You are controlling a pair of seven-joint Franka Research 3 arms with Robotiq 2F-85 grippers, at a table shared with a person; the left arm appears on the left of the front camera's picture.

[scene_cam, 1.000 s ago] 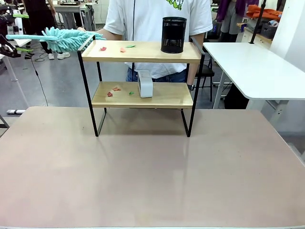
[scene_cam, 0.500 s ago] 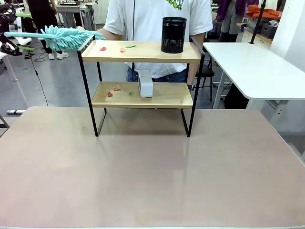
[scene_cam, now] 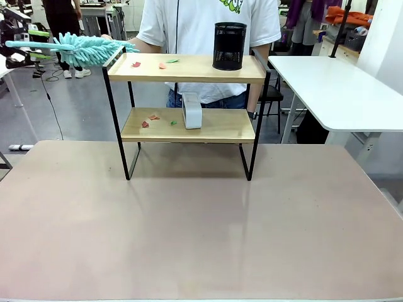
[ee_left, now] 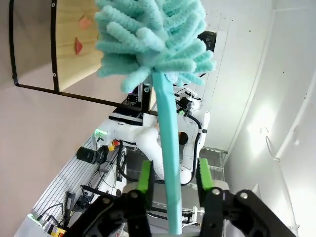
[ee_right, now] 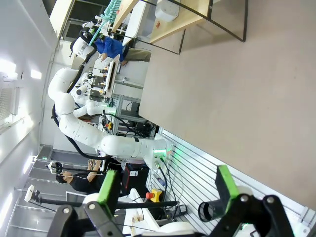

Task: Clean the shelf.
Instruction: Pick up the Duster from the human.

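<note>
The shelf (scene_cam: 187, 68) stands at the table's far side, two wooden boards in a black frame. Red, pink and green paper scraps (scene_cam: 135, 64) lie on its top board beside a black mesh cup (scene_cam: 229, 46). More scraps (scene_cam: 148, 119) and a white box (scene_cam: 191, 110) sit on the lower board. My left gripper (scene_cam: 38, 44) is up at the far left, shut on the handle of a teal duster (scene_cam: 91, 49) whose fluffy head hovers at the top board's left end. In the left wrist view the duster (ee_left: 153, 39) rises between the green pads of my left gripper (ee_left: 173, 175). My right gripper (ee_right: 167, 185) is open.
A person in a white T-shirt (scene_cam: 189, 25) stands close behind the shelf, arms at both of its sides. A white table (scene_cam: 334, 88) lies at the right. The brown table (scene_cam: 201, 220) stretches wide in front of the shelf.
The duster and my left gripper have shifted slightly; the duster's head stays at the top board's left end. Nothing on the shelf has moved.
</note>
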